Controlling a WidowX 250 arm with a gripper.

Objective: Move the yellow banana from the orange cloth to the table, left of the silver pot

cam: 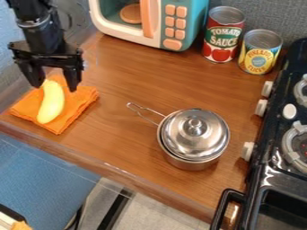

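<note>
one yellow, gently curved, banana-shaped piece (51,104) lies on one folded orange cloth (75,109), near the left side of the wooden counter (114,85). one black gripper (55,83) hangs over its upper end; the hand is released, its two fingers parted, one to either side of that end. whether either finger touches the piece cannot be told.

to the right of the cloth, and well apart from it, stands one metal pot (190,164) with one wire handle (146,112) pointing to the upper left. one metal lid (207,130), with one round knob (195,126), sits on top.

at the rear are one toy microwave (198,27) and two cans. the microwave, teal and white, bears six small peach buttons in two columns, one larger button (173,44) below them, and one peach door handle (146,18); one brown disc (130,13) is visible inside. the left can (221,36) carries a red and green label with lettering and pictured tomatoes. the right can (260,53), just beside it, carries a yellow label with lettering and a blue round panel.

along the right edge is one black toy stove (277,130), with three pale knobs along its counter-facing side and two grey burner rings partly in view.
</note>
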